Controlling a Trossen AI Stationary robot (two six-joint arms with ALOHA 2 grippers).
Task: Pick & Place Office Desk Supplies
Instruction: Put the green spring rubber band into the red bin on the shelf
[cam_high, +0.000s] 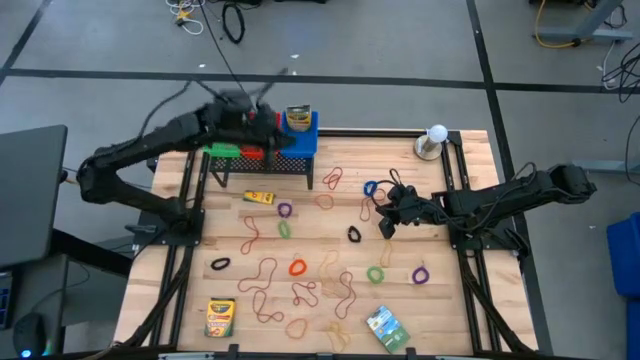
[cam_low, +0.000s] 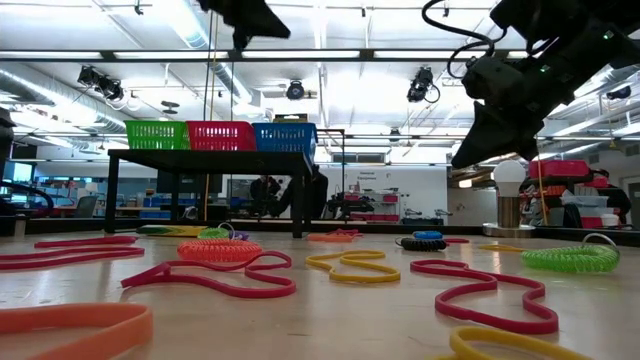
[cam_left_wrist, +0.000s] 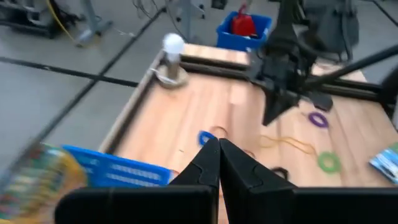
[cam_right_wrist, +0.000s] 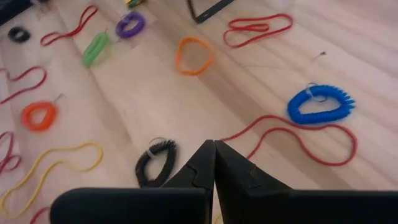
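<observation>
Many rubber-band loops lie flat across the wooden table (cam_high: 470, 290); among them are a black coil (cam_right_wrist: 155, 163), a blue coil (cam_right_wrist: 320, 106) and an orange loop (cam_right_wrist: 193, 55). One crayon box (cam_high: 298, 118) stands in the blue basket (cam_high: 303, 142) on the rack; it shows blurred in the left wrist view (cam_left_wrist: 37, 177). Two more crayon boxes (cam_high: 259, 197) (cam_high: 220, 317) and a green packet (cam_high: 385, 328) lie on the table. My left gripper (cam_high: 280, 118) (cam_left_wrist: 217, 144) hovers shut above the rack, beside the blue basket. My right gripper (cam_high: 385, 226) (cam_right_wrist: 214, 146) is shut above the table, to the right of the black coil.
The black rack (cam_high: 260, 170) at the far left carries green (cam_high: 222, 150), red (cam_high: 250, 153) and blue baskets. A white ball on a round base (cam_high: 435, 140) stands at the far right corner. Black frame rails (cam_high: 455, 180) run along both table sides.
</observation>
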